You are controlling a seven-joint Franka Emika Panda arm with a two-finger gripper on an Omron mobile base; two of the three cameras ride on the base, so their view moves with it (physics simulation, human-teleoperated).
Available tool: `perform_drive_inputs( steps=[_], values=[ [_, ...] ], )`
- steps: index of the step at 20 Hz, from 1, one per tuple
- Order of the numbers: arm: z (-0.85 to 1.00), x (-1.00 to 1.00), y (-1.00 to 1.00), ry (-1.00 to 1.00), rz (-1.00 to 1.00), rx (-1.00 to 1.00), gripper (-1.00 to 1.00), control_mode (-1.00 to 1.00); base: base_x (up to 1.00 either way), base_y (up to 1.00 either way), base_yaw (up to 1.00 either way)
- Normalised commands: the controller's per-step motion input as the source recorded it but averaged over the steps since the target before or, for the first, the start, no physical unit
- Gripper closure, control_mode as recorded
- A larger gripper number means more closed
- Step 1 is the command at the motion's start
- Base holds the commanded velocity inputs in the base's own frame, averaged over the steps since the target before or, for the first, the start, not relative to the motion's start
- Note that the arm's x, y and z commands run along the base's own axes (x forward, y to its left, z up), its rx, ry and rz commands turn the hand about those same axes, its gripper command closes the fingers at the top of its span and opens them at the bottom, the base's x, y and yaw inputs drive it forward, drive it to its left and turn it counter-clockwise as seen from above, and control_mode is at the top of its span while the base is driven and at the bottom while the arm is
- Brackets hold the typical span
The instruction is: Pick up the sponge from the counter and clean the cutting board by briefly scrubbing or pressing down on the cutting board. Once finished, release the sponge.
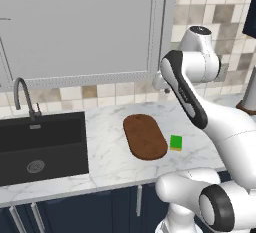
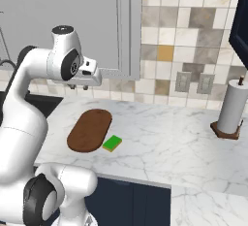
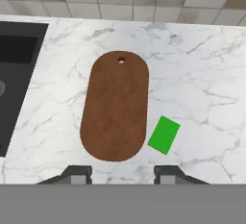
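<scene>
One sponge [image 3: 164,134], one cutting board [image 3: 115,105]

a rendered home kitchen, seen along one worktop.

a white marble-patterned counter [image 1: 110,162] with grey veins runs over dark navy cabinets [image 1: 75,212] with slim bar handles. a black sink basin [image 1: 42,144] is set into it, with a dark curved faucet [image 1: 22,94] behind. the wall carries a backsplash [image 2: 193,21] of beige, grey and tan square tiles, with two wall outlets [image 2: 193,83] and a pale upper cabinet [image 1: 80,27] above. a paper towel roll [image 2: 231,108] stands on its holder, and a wooden cutting board [image 3: 115,105] lies beside a green sponge [image 3: 164,134].
</scene>
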Motion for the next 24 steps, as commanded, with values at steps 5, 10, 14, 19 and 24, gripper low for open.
perform_drive_inputs(
  steps=[5, 10, 14, 19, 24],
  values=[
    [-0.02, -0.05, 0.00, 0.00, 0.00, 0.00, -1.00, -1.00, 0.00, 0.00, 0.00],
    [-0.58, -0.36, -0.16, 0.12, -0.04, 0.00, -1.00, -1.00, 0.00, 0.00, 0.00],
    [-0.76, -0.31, -0.41, 0.15, -0.15, 0.00, -1.00, -1.00, 0.00, 0.00, 0.00],
    [-0.63, -0.08, -0.56, 0.12, -0.11, 0.00, -1.00, -1.00, 0.00, 0.00, 0.00],
    [-0.48, 0.07, -0.13, 0.03, -0.06, -0.04, -1.00, -1.00, 0.00, 0.00, 0.00]
  ],
)
